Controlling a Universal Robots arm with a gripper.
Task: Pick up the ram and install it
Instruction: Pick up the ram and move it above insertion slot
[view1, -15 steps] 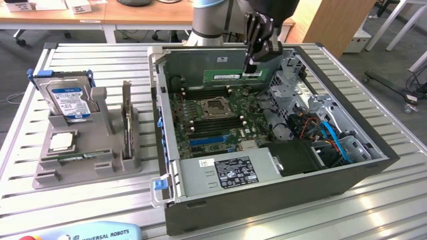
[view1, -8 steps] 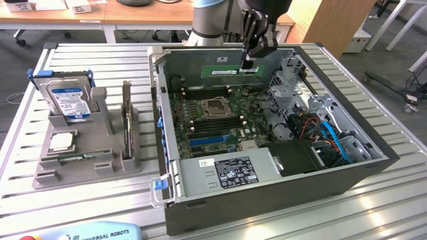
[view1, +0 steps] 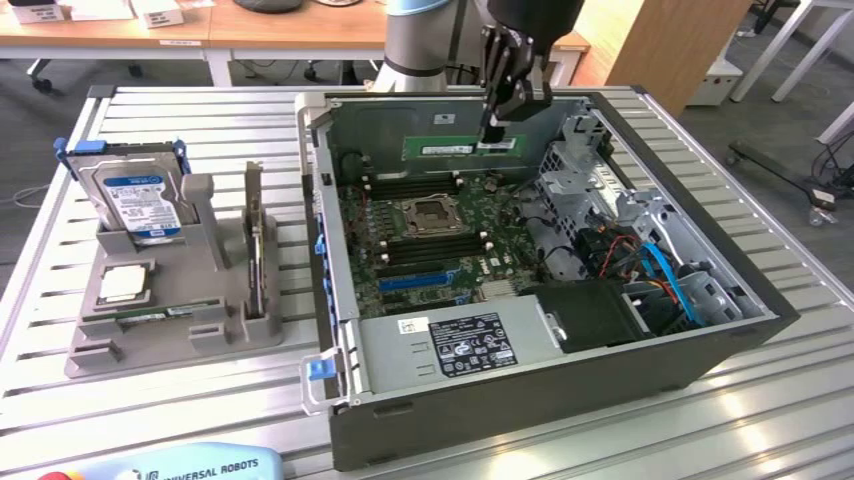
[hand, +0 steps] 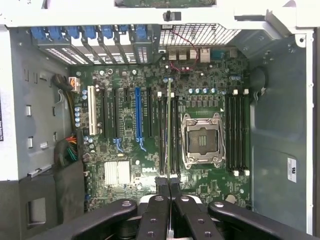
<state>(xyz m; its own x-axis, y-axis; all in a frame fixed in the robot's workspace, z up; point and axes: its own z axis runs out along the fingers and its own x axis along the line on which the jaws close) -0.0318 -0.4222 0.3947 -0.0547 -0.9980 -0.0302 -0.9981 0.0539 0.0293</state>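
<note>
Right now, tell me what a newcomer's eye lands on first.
The open computer case sits mid-table, its motherboard exposed and the processor socket empty. Above the board, the gripper is shut on the ram. At the exterior view's left, a grey rack holds a blue-labelled hard drive.

The tool (view1: 495, 131) hangs over the open computer case (view1: 534, 400), closed on one end of the ram (view1: 451, 147). The ram is in the air above the motherboard (view1: 400, 240), near the far wall of the case. On the exterior view's left, a grey holder (view1: 240, 325) on the slatted table (view1: 774, 420) carries a hard drive (view1: 134, 195), a silver processor chip (view1: 123, 283) and an upright card (view1: 254, 235).
</note>
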